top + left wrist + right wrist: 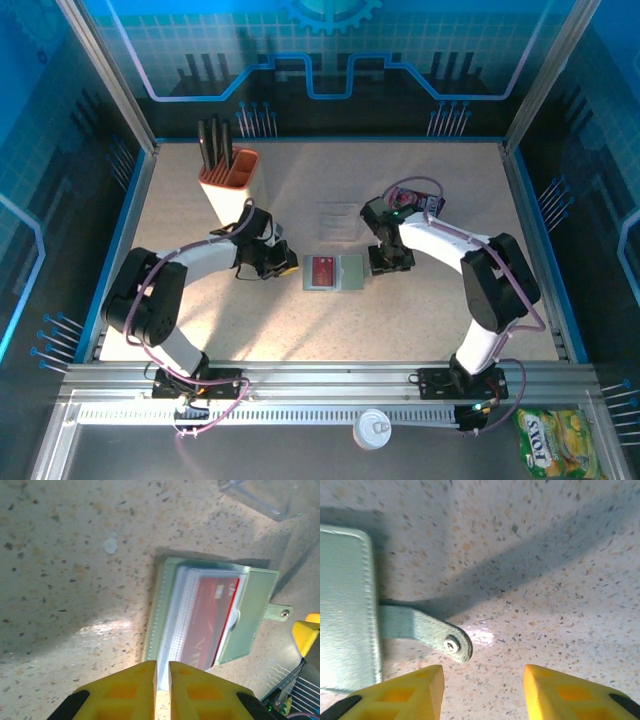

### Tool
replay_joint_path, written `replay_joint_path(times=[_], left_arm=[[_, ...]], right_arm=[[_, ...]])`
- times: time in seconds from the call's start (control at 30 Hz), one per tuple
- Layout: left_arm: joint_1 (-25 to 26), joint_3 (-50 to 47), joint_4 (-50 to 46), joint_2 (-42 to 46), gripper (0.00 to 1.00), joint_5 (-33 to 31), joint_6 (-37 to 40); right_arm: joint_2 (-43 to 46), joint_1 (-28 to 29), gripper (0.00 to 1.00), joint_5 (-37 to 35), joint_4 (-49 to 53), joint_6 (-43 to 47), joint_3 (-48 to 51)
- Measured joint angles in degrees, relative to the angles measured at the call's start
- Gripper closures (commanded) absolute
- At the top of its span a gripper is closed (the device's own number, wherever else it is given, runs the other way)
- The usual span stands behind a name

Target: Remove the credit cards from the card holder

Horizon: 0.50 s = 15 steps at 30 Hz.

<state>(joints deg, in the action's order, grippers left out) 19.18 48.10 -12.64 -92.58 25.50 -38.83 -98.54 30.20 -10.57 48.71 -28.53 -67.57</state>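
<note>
L. hand (161, 672): yellow fingers are seen almost together, w/ only a thin slit betw. them. Whether anything is pinched in that slit cannot be told. The card holder (260, 610) is laid open flat on the table (300, 330), directly ahead of the fingertips, w/ its near edge reaching right up to them. A red credit card (210, 615) is seen tucked in the holder's pocket, ahead of the hand and slightly to its right, beside a stack of clear sleeves. A clear plastic box (265, 497) is seen well ahead, beyond the holder.

R. hand (483, 680): fingers are held clearly apart, nothing betw. them. The holder's strap tab (427, 630), w/ a metal snap (451, 644) at its end, is laid on the table just ahead of the left finger, apart from both fingers. The holder's grey-green panel is seen further off to that same side.

From above, the holder is seen betw. the two hands, each close beside one of its ends. A white knife block w/ black-handled knives (228, 180) is stood well beyond the l. hand.
</note>
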Motion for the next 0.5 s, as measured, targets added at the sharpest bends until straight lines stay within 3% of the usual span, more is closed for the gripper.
replay_joint_path(times=[0.2,0.5], left_arm=[[0.00,0.63,1.01,0.22,0.81,1.95,-0.33],[2.32,1.97,1.97,0.17,0.86,3.52,-2.80]], right_arm=[[2.75,0.96,0.53,2.49,-0.42,-0.72,-2.27],[3.08,3.30,0.53,14.67,-9.64,-4.83,-1.29]])
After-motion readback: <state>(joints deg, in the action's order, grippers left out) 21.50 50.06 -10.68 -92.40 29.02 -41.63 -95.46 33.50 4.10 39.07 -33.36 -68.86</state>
